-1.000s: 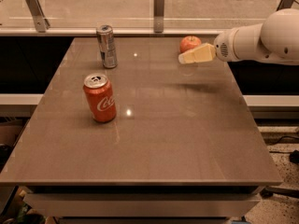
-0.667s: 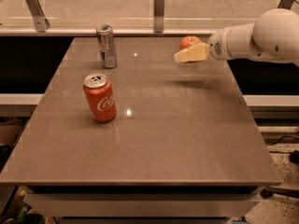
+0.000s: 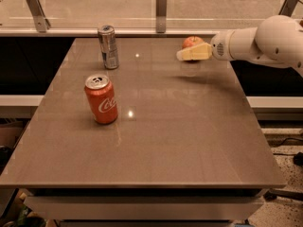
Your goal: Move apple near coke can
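Gripper (image 3: pixel 185 55): upper right of frame, just in front of apple (image 3: pixel 192 41); open or clenched, impossible to tell. Apple's lower part hidden behind gripper. Arm (image 3: pixel 265 44): cut off at right edge. Coke can (image 3: pixel 101 99): left of centre, upright on table (image 3: pixel 189 136), well apart from apple. Silver can (image 3: pixel 108 47): upper left, upright, label illegible.

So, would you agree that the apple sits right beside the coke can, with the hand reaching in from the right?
Not quite: the camera view shows the apple at the far right of the table, well apart from the coke can at the left. The hand does reach in from the right, at the apple.
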### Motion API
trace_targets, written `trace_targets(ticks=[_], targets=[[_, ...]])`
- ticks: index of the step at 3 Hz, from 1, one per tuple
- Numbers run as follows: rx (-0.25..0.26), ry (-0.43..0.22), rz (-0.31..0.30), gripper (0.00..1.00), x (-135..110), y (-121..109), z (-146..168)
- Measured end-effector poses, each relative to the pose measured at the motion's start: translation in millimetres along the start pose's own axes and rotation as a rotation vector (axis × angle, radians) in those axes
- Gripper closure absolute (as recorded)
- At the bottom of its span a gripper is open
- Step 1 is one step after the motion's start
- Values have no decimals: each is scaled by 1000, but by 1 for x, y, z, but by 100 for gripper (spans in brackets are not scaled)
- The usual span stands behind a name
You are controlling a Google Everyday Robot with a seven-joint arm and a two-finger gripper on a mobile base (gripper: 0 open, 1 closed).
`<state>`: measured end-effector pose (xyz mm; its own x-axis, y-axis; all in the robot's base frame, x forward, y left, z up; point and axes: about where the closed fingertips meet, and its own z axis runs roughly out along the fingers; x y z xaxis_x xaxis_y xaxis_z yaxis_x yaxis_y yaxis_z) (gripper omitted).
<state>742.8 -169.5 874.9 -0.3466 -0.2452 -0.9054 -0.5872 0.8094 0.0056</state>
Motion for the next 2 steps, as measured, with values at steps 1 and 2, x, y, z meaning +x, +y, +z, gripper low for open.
trace_targets(ticks=[1, 2], targets=[[-15, -38, 29, 0, 5, -10, 11], [-28, -53, 37, 0, 8, -14, 22]])
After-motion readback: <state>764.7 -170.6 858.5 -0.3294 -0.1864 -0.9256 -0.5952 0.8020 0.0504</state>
